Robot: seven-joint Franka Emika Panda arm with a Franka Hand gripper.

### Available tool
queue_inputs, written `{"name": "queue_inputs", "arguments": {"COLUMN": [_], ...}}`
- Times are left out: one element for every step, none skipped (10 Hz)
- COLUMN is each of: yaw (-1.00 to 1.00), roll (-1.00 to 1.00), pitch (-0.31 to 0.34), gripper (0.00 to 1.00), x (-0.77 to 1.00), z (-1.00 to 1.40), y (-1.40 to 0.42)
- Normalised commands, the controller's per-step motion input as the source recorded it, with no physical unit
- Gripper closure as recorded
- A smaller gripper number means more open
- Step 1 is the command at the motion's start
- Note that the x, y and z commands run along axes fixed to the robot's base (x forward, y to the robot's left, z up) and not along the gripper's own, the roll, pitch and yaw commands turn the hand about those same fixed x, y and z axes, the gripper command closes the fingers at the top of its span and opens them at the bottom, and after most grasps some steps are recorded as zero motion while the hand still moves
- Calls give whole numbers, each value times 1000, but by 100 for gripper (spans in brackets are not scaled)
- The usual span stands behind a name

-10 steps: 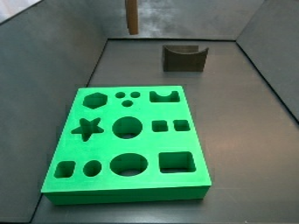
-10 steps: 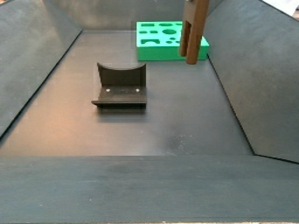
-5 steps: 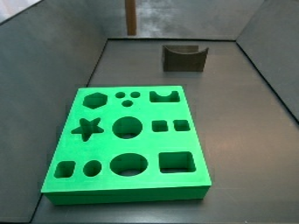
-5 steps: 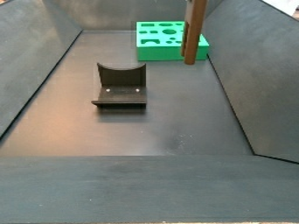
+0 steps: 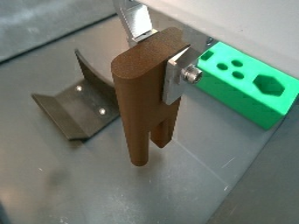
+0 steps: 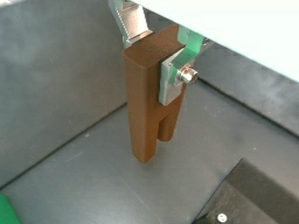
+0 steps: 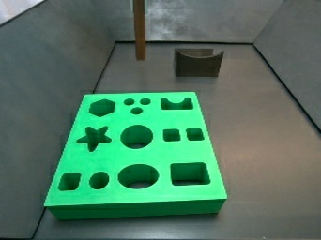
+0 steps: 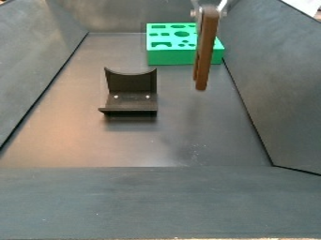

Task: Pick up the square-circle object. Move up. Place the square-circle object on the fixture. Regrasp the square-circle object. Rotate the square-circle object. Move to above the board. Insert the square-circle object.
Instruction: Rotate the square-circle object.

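My gripper (image 5: 156, 58) is shut on the top end of the square-circle object (image 5: 142, 101), a slim brown peg that hangs upright with its lower end clear of the dark floor. Silver fingers (image 5: 179, 77) clamp it on two sides, as also shows in a wrist view (image 6: 152, 54) around the peg (image 6: 147, 101). In both side views the peg (image 7: 139, 28) (image 8: 204, 52) hangs in the air beside the fixture (image 7: 197, 61) (image 8: 129, 94). The fixture (image 5: 73, 103) and the board (image 5: 251, 80) lie below.
Grey sloping walls (image 8: 282, 84) enclose the dark floor (image 8: 150, 141) on all sides. A corner of the fixture's base plate (image 6: 260, 197) shows below the peg in a wrist view.
The peg has come down with the gripper; its lower end sits visibly lower in both side views. The fixture and the board have not moved.
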Motion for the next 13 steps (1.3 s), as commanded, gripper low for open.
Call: {"name": "queue_inputs", "arguments": {"yaw": [-51,-50,-50,-49,-47,-47,-47,-40,-37,-35,-34,-33,1000], "roll": [-190,-190,-189,-188,12,11,11,3,-1,-4,-7,-10,-1], "pitch": [-58,-57,-51,-55,-49,-45,-43,6,27,39,53,67,7], "gripper": [100,100,100,100,0,0,0,0,0,0,0,0,0], "x": [16,16,17,13,0,0,-1,-36,-34,-25,-13,1,0], "z": [-886,-704,-471,-299,0,1000,1000,995,837,661,478,293,0], "y": [23,23,24,24,0,0,0,2,3,4,5,6,83]}}
